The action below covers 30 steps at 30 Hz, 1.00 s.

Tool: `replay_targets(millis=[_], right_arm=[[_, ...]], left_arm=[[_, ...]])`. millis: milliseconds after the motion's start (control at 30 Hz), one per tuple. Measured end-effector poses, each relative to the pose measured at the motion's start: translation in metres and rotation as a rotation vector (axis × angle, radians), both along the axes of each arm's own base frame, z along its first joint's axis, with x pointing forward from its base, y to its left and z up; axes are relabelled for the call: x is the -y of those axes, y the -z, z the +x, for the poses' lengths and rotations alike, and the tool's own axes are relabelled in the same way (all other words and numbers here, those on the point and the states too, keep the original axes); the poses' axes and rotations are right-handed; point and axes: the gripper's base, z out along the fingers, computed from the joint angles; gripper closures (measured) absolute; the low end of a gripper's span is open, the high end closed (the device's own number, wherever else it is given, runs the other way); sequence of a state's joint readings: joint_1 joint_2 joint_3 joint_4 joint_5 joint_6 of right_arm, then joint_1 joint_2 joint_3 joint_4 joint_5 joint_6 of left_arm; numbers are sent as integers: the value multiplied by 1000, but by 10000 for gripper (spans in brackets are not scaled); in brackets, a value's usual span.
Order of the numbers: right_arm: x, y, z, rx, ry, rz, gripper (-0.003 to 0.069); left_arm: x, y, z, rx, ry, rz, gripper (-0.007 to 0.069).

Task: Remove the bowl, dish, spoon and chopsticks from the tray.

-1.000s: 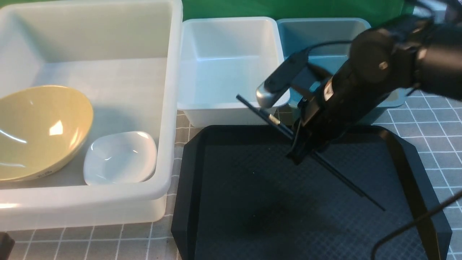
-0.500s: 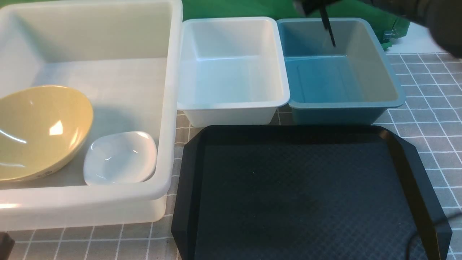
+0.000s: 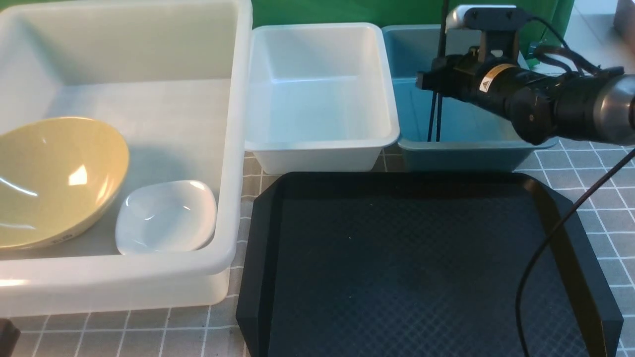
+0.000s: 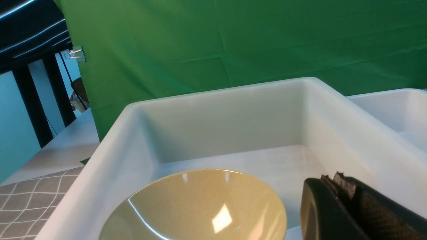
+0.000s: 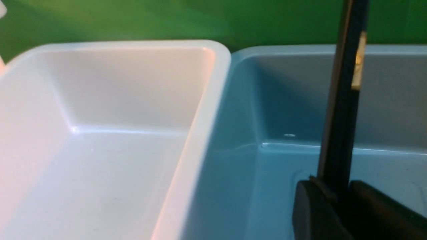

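Note:
The black tray (image 3: pixel 421 272) lies bare at the front. My right gripper (image 3: pixel 430 79) hangs over the blue bin (image 3: pixel 466 148), shut on the black chopsticks (image 3: pixel 436 116). They stand upright between the jaws, lower ends down inside the bin. In the right wrist view the chopsticks (image 5: pixel 340 133) rise from the gripper (image 5: pixel 337 188), a gold band near their upper end. The olive-yellow bowl (image 3: pixel 54 178) and the white dish (image 3: pixel 166 215) rest in the large white bin (image 3: pixel 233 124). My left gripper (image 4: pixel 337 178) is shut and holds nothing, beside the bowl (image 4: pixel 196 206). The spoon is out of view.
A smaller white bin (image 3: pixel 317 144) stands between the large bin and the blue bin, behind the tray. A black cable (image 3: pixel 545 248) from the right arm crosses the tray's right side. A green backdrop closes the back.
My right arm has lifted the chopsticks off the tray and carried them back over the blue bin, turning them from slanted to upright. Bowl and dish have not moved.

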<state>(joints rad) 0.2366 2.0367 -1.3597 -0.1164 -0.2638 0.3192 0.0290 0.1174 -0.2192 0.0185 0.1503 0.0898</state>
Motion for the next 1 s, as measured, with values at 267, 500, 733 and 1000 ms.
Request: replay_targets(millis=[267,500,733,1000], right_arm=[[4,-32,-11,-14,8,-16,274],[25,-149,-78,93,-67,-348,379],[59,-242,-184,207,-56,-529,604],[99,-164,-225,-50,38,-509,626]], left_arm=[[0,2,0,-5,0,1,638],[0,2,0,-5,0,1,638],[0,0,0,9,0,3,638],[0,0,0,15,-2,12,638]])
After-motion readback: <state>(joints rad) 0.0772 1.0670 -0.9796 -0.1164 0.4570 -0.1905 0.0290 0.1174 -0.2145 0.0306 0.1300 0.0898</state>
